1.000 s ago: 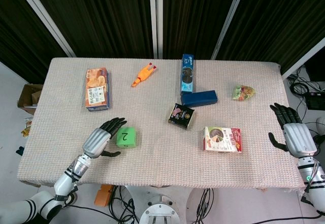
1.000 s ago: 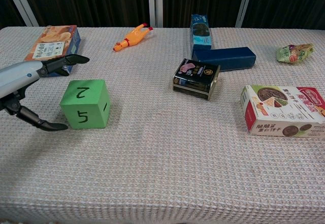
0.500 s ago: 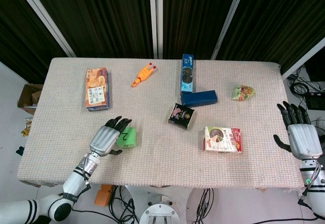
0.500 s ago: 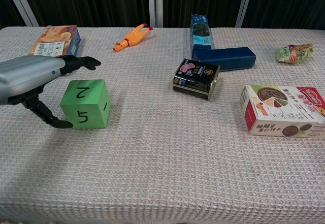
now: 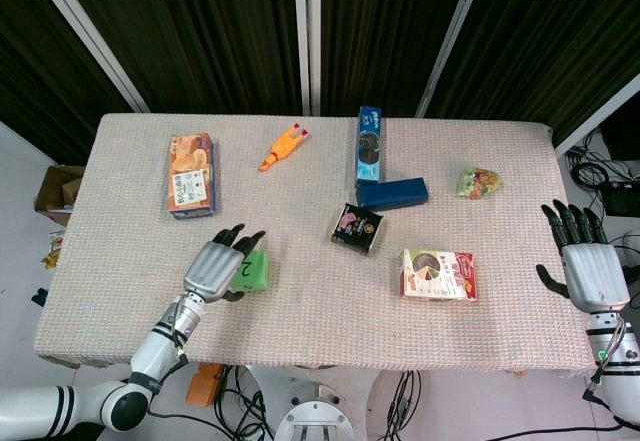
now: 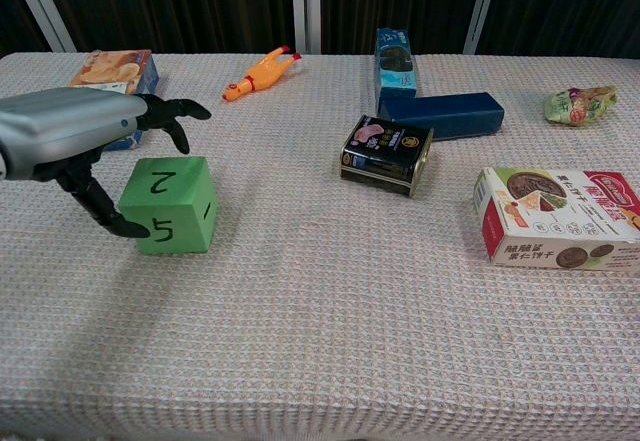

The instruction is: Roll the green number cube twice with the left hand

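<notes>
Nearest the robot on the left side of the table (image 6: 330, 341), the left hand (image 6: 75, 141) hangs over the green number cube (image 6: 170, 204), thumb tip against the cube's near-left face beside the 5, the other fingers (image 6: 180, 111) fanned out above the top face with its 2. Whether those fingers touch the top is hard to say from either view; nothing is gripped, the hand is spread wide. From the head view the hand (image 5: 218, 264) covers the cube's (image 5: 253, 272) left half.

Across on the right, the red-and-white biscuit box (image 6: 560, 216) lies flat near the front edge. The right hand (image 5: 590, 266) hovers off the table's right end, fingers apart, empty.

Mid-table sits the black snack pack (image 6: 387, 153), tilted, well clear of the cube. Behind it the dark blue box (image 6: 442, 115) lies flat, touching the upright blue cookie pack (image 6: 394, 61). Further left, the orange rubber chicken (image 6: 262, 72), and the orange-blue snack box (image 6: 112, 73) just behind the left hand. Far right, a green crumpled packet (image 6: 580, 103).
</notes>
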